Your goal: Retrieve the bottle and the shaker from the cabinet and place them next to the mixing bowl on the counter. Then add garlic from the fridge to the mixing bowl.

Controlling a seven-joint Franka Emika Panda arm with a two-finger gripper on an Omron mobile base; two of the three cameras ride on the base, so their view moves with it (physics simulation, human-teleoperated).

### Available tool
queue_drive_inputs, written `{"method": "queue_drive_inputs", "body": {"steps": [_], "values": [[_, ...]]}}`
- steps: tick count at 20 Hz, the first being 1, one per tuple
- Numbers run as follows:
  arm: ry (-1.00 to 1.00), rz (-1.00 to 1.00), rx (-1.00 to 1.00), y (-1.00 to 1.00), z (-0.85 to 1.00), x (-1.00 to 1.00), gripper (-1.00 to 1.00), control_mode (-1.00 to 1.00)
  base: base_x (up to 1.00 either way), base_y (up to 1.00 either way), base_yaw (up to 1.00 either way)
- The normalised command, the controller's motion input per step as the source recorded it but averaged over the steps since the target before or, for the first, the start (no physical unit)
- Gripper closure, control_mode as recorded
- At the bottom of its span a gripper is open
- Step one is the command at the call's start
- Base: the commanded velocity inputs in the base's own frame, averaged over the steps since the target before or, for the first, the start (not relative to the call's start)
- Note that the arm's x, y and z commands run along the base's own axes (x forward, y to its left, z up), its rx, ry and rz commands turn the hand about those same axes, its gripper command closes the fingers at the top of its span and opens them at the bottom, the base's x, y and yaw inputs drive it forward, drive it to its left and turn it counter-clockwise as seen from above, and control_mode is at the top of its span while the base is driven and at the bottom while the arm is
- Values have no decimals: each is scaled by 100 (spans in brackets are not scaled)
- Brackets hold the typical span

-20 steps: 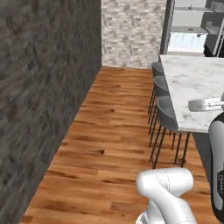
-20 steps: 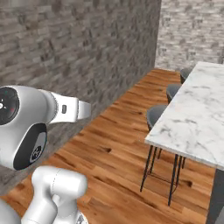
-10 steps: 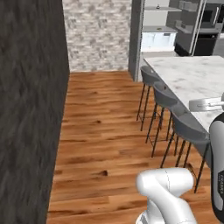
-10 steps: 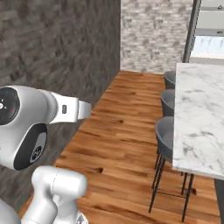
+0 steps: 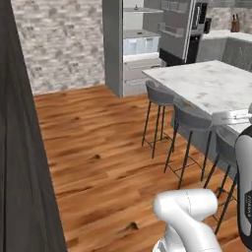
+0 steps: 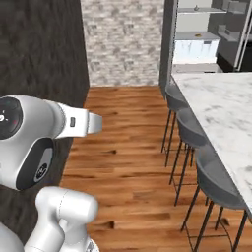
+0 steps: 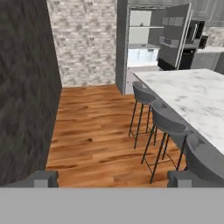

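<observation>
Item, left to right: dark wall, brick wall [image 7: 83,41], then the fridge [image 7: 146,48], standing open at the far end of the wood floor [image 7: 94,127], pale shelves showing, just past the far corner of the marble island [image 7: 192,94] with its row of stools [image 7: 164,122]. My gripper [image 7: 111,179]: jaws wide, holding nothing. Bearing for the coming move: fridge lies straight ahead and slightly right of my fingers, well apart, its long axis upright; garlic too small to tell on those shelves.
</observation>
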Motion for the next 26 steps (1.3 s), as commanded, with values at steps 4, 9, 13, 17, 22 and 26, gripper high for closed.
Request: {"method": "queue_drive_inputs", "body": {"steps": [4,9,13,17,22,26], "values": [[0,0,0,0,0,0,-100,100,100,100,-51],[0,0,0,0,0,0,-100,100,100,100,-48],[0,0,0,0,0,0,-100,100,100,84,-35],[0,0,0,0,0,0,-100,100,100,59,-15],[0,0,0,0,0,0,-100,100,100,82,-17],[0,0,0,0,0,0,-100,100,100,90,-18]]}}
